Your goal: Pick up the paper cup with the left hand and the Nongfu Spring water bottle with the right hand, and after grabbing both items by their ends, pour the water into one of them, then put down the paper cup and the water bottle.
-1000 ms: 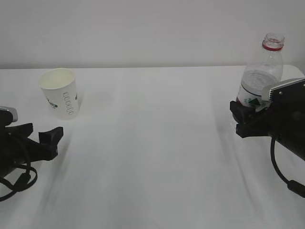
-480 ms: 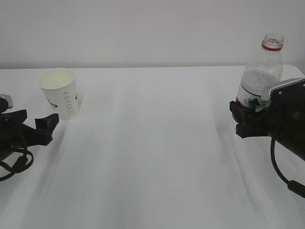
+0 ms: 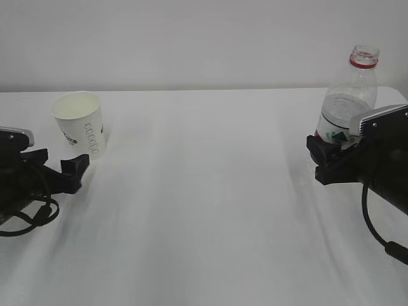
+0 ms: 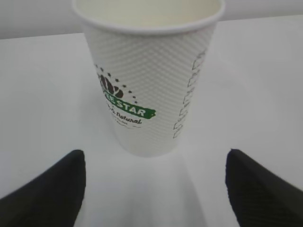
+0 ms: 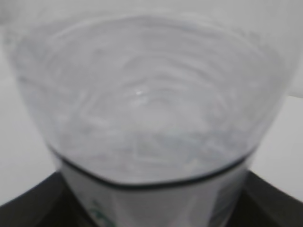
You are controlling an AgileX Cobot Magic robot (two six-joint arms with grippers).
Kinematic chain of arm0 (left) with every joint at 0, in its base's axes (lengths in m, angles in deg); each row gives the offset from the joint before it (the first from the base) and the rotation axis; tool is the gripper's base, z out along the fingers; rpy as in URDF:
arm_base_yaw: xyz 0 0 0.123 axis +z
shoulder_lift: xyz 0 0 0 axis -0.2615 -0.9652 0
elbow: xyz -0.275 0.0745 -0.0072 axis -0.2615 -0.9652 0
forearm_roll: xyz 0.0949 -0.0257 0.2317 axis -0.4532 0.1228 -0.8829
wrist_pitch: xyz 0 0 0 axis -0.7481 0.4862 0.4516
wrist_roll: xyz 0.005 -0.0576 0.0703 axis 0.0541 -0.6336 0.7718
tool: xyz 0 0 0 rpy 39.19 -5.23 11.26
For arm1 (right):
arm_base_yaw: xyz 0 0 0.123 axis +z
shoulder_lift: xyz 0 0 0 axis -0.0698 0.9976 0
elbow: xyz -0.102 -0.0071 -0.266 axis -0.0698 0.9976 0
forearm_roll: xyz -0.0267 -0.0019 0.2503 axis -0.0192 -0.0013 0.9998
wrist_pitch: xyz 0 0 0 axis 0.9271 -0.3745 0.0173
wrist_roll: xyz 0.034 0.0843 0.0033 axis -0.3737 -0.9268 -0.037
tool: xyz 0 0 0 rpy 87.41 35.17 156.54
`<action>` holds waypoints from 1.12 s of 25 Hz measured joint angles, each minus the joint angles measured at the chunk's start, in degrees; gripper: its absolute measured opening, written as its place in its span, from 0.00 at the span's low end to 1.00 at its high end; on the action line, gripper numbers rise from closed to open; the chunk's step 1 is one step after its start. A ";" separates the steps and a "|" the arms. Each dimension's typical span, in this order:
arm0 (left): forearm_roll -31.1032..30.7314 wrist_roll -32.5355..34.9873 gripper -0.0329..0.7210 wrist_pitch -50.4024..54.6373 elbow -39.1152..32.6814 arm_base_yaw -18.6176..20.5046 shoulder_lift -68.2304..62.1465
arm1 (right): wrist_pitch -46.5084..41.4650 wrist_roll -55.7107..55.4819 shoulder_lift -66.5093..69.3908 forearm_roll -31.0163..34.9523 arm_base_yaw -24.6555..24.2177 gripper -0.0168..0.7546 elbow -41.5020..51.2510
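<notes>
Cup white, green lettering, upright

A plain white counter fills the scene, meeting a pale wall at the back. On it, far left, stands an upright white paper cup with green lettering, open mouth up. At the far right edge stands an uncapped clear water bottle with a red neck ring, its lower part hidden, so its contact with the counter cannot be confirmed.
</notes>
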 joint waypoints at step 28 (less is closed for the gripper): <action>-0.94 0.00 0.96 3.90 10.99 0.00 -5.09 | 0.00 0.00 0.00 -0.12 0.00 0.71 0.00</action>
